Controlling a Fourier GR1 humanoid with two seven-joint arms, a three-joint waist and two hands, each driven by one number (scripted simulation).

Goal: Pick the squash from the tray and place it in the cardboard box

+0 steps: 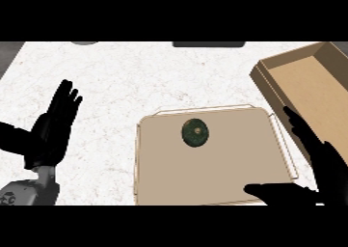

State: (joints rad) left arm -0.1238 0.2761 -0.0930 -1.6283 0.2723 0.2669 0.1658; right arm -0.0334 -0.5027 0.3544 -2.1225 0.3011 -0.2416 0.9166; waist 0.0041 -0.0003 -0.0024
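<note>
At the left edge, the left hand stands over the white counter. Its fingers are straight and point up and a little to the right, and the thumb goes out to the left. The hand is released and holds nothing. Below it, the grey forearm comes in from the lower left corner. This hand is well apart from the tray.

In the middle lies the tray, a flat beige one with a thin raised rim and cut corners. It rests on the counter, and its lower edge reaches the bottom of the view. The squash is on the tray, in the upper part of it, a little left of the tray's centre. It is small, dark green and oval, with a pale spot in its middle. Nothing touches it.

To the right, the right hand is over the right edge of the tray. Its fingers are stretched and point up and to the left, and the thumb reaches left over the lower right corner of the tray. It is also released, with nothing in it, and it is apart from the squash.

At the upper right is the box, open at the top and set at an angle. Its near wall is just beside the tray's right upper corner. Part of the box goes out of the view on the right side.
</note>
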